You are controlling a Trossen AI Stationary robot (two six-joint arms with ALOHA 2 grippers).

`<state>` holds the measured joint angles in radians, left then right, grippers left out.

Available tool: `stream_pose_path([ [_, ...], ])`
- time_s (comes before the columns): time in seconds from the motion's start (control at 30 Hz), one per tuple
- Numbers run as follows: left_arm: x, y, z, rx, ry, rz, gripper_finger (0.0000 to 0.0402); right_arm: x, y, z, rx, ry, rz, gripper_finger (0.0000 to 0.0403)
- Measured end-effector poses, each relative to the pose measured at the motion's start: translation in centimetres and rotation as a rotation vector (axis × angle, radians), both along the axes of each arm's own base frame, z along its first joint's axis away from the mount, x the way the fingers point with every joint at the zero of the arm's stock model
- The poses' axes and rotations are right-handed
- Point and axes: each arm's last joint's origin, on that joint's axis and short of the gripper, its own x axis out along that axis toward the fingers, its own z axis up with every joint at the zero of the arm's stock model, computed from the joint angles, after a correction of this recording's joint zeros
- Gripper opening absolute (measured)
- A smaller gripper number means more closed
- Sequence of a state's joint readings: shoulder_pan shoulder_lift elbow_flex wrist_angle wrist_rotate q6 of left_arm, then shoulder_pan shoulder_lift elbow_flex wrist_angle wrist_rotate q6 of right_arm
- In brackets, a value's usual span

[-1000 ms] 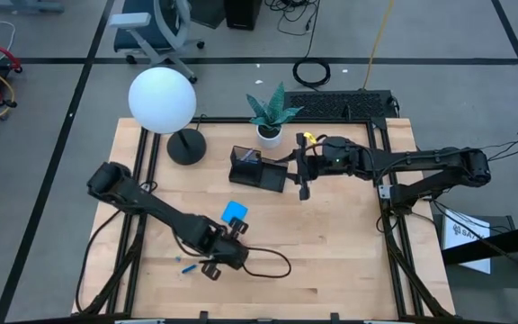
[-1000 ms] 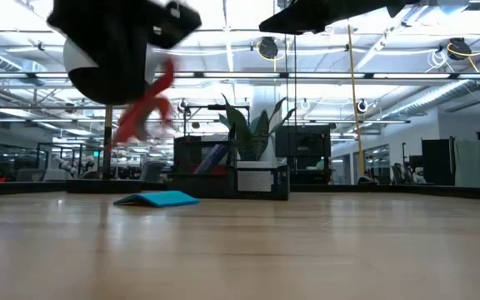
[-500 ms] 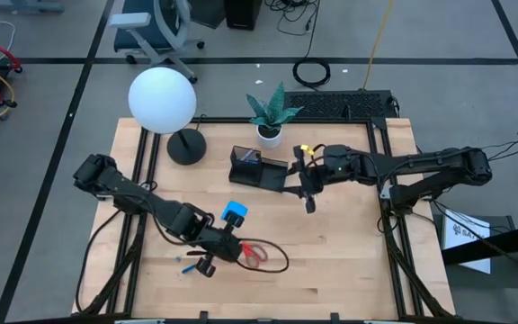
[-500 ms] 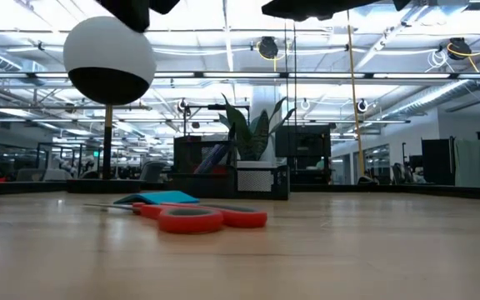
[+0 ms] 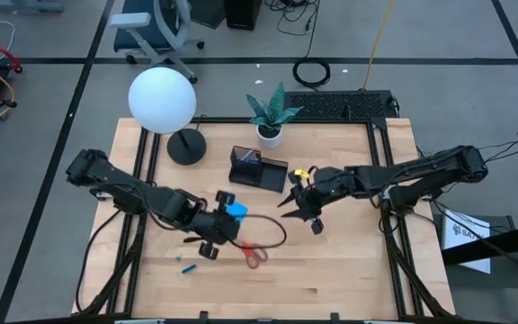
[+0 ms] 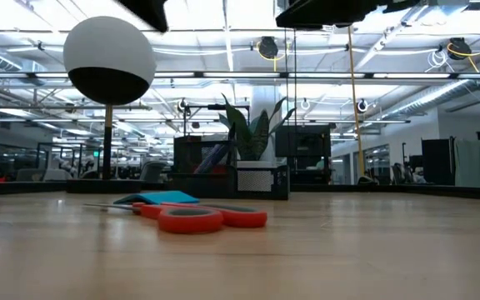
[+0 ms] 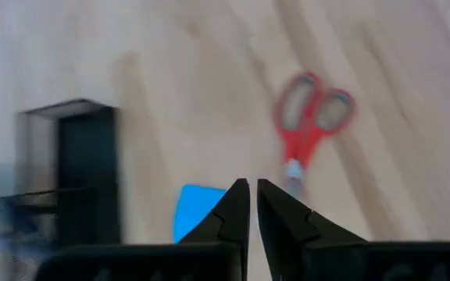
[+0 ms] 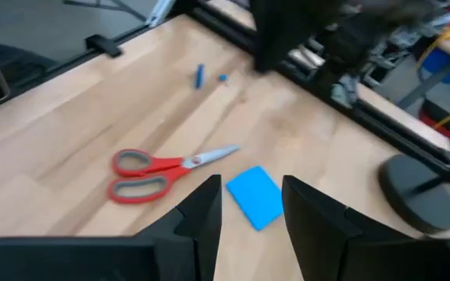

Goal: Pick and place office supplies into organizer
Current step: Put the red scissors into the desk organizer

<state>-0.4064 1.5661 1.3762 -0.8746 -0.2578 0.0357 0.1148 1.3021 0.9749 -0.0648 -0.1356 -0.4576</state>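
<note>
Two dark jointed arms, black cables (yellow tag on right).

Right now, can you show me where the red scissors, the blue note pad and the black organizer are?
red scissors (image 8: 148, 173), right wrist view, on the handle loops.
blue note pad (image 8: 257, 196), right wrist view, on the middle of its top face.
black organizer (image 5: 259, 169), high view, on its low tray part.

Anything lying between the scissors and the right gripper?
Only bare table between the scissors and the right gripper, plus a black cable loop, in the high view.
</note>
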Motion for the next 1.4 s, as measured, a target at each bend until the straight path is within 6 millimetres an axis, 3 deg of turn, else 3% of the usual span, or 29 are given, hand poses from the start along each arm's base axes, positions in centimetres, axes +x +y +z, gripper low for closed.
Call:
stream_pose_path([
  [0.27,-2.6,3.4,5.3,0.044,-0.261,0.175,0.0037,2.6,1.6,-3.0,0.017,0.095,0.024,0.0126],
  [0.63,-6.9,7.9,11.7,0.073,-0.613,0.333,0.0037,6.3,3.5,-4.8,0.023,0.380,0.104,0.0126],
  [0.93,-7.9,9.2,12.3,0.058,-0.632,0.353,0.0037,5.6,4.7,-6.1,-0.127,0.345,0.255,0.0126],
  [1.13,-7.8,9.1,12.3,0.047,-0.625,0.321,0.0037,5.3,4.7,-7.4,-0.068,0.368,0.189,0.0126],
  [1.27,-7.7,9.1,12.5,0.041,-0.654,0.323,0.0037,5.0,5.3,-8.1,-0.232,0.379,0.066,0.0126],
  [1.4,-7.6,9.0,12.7,0.023,-0.676,0.328,0.0037,4.5,6.6,-8.1,-0.306,0.367,0.143,0.0126],
])
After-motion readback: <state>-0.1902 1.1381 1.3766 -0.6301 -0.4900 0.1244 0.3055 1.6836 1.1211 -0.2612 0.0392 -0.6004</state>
